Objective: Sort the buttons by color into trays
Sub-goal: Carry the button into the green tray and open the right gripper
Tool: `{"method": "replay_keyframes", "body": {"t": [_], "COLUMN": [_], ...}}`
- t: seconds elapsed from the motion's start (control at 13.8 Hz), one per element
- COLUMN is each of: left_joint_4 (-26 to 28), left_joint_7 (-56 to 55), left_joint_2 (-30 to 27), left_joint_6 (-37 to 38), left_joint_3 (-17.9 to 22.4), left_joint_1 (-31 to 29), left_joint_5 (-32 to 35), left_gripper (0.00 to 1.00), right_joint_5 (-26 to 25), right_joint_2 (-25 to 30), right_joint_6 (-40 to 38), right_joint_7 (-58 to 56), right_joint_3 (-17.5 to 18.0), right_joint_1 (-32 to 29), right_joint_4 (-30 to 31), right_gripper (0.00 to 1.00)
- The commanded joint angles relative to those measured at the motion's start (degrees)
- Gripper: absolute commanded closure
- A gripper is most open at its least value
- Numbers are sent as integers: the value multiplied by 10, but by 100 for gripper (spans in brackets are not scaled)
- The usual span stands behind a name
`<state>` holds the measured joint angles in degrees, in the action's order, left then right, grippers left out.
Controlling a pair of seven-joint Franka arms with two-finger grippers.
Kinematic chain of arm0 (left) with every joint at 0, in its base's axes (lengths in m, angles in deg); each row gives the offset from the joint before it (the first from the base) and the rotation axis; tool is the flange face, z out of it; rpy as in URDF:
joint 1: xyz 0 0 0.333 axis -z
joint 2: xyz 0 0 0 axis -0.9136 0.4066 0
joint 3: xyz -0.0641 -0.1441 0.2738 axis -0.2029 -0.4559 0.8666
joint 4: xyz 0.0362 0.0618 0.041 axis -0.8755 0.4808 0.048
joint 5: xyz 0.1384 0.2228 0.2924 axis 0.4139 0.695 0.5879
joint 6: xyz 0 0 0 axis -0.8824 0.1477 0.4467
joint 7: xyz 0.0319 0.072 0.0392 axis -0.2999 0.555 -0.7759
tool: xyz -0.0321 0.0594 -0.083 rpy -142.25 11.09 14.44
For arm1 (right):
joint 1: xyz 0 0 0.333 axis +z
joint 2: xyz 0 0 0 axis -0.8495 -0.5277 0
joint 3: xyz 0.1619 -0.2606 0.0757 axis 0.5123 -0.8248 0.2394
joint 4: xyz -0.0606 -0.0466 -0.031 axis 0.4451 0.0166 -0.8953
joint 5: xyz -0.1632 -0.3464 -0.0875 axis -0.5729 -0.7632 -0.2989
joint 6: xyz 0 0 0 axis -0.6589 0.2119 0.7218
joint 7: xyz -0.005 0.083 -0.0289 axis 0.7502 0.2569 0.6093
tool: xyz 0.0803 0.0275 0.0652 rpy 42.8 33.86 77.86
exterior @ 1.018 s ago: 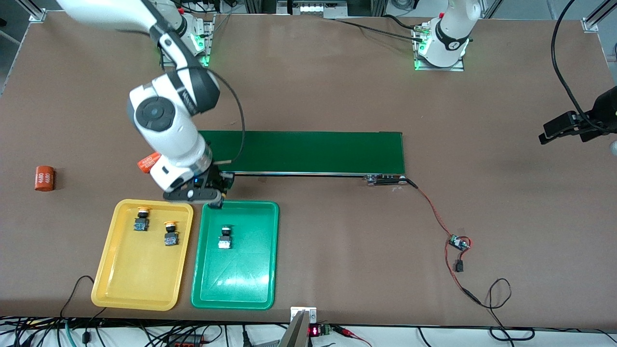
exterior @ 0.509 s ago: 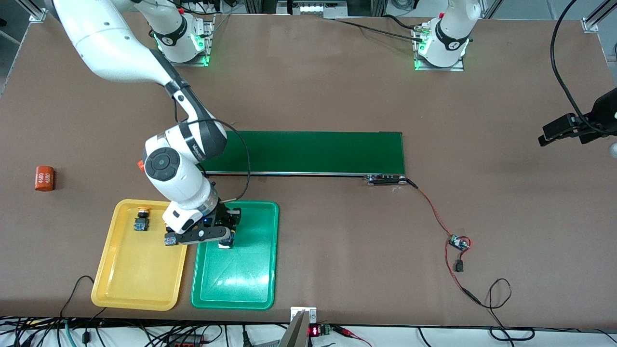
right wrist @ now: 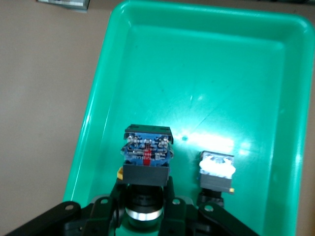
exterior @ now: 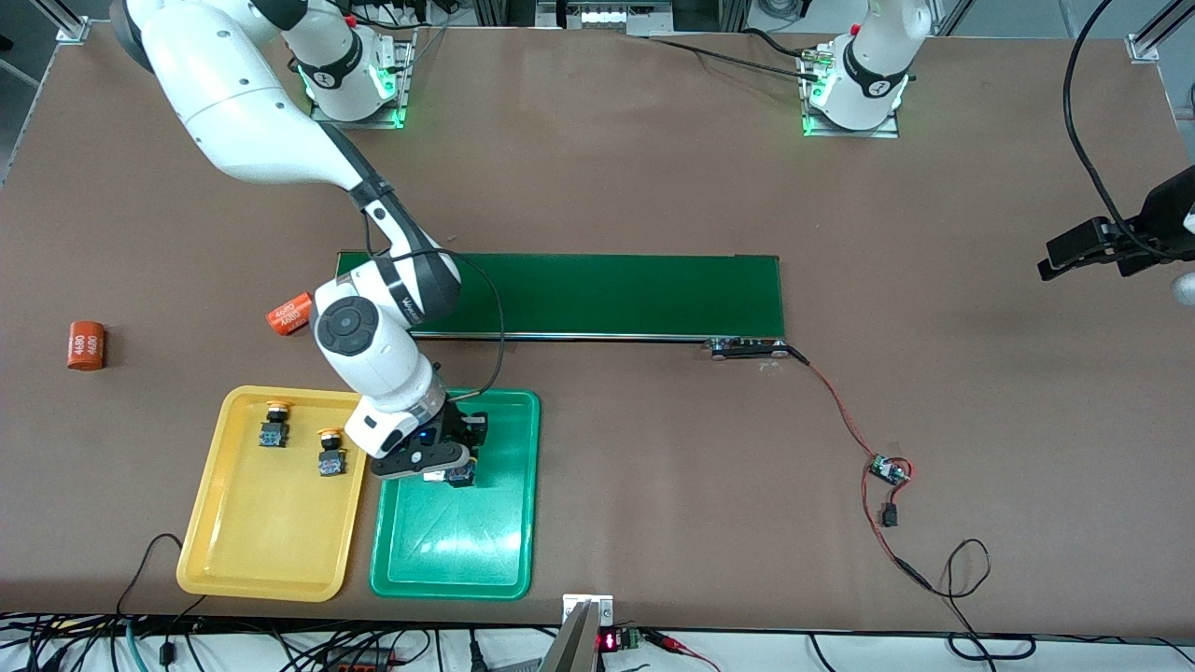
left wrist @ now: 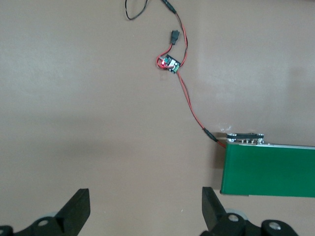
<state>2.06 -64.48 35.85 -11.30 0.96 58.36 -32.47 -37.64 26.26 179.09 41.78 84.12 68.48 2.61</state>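
Over green tray, right pincer grips button flat, body toward the front.

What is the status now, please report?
Right gripper shut on a button, over the green tray, beside the button already in it. Left gripper open, waiting. Two yellow buttons in the yellow tray. Nothing in the way.

"4680" on two orange cylinders.

Two yellow-capped buttons lie in the yellow tray; two others over the green tray.
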Motion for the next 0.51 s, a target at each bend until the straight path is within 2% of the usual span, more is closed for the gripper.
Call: {"method": "replay_keyframes", "body": {"t": [0.0,0.15,0.22,0.44], "left_joint_4": [10,10,11,10], "left_joint_7": [5,5,5,5], "left_joint_2": [-16,-17,-17,-17], "left_joint_6": [12,12,13,14], "left_joint_3": [-6,-6,-7,-7], "left_joint_1": [-4,-3,-4,-3], "left_joint_5": [11,11,11,11], "left_gripper": [0,0,0,0], "right_joint_5": [-2,-2,-1,1], "right_joint_2": [-11,-11,-11,-10], "right_joint_6": [18,20,23,49], "right_joint_7": [-3,-2,-1,-1], "right_joint_3": [-8,-8,-8,-8], "right_joint_1": [8,8,7,7], "right_joint_4": [-16,-13,-9,-4], "right_gripper": [83,62,46,17]}}
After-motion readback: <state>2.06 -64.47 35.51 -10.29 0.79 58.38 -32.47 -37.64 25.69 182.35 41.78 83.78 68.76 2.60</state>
